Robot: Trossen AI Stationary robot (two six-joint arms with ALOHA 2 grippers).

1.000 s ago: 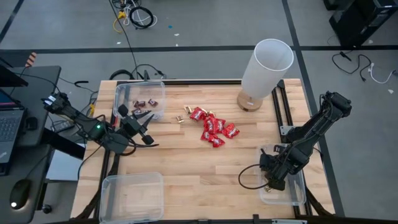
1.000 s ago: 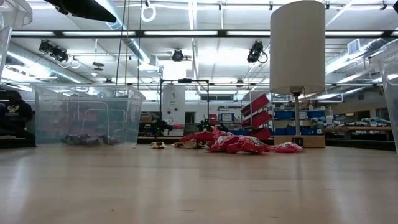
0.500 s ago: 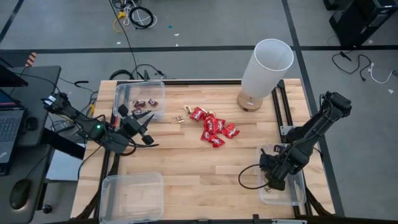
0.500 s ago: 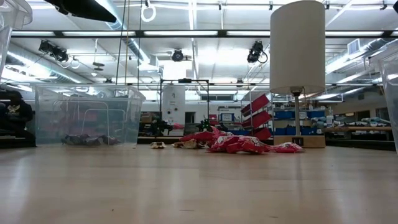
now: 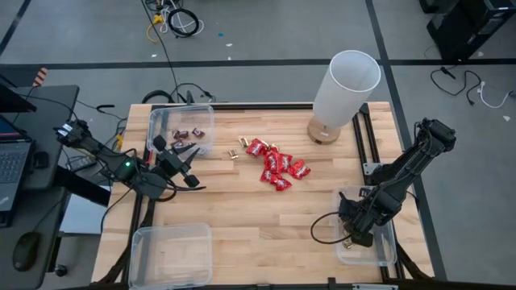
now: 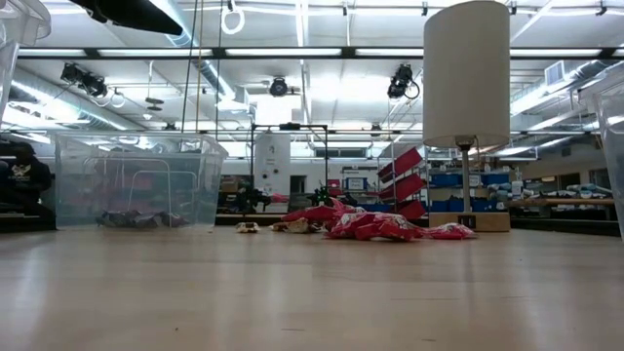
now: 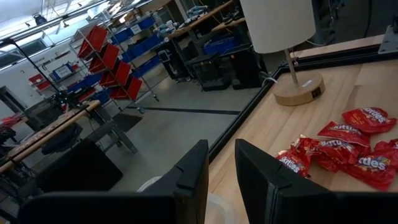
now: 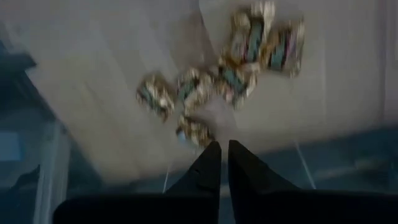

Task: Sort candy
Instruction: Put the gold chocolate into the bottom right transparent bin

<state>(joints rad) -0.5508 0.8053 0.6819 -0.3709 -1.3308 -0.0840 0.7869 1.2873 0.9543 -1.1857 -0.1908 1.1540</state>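
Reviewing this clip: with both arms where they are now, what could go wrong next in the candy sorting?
The right gripper hangs over its clear bin with fingers nearly together above gold-foil pieces; it might snag the bin wall on leaving. The left gripper sits by the far bin's rim, and could nudge it when reaching for the red packets.

Gold-foil pieces (image 8: 217, 81) blur beyond the right gripper (image 8: 224, 163); beside the lamp (image 6: 466, 78), a clear bin (image 6: 612, 127) is cut off by the edge
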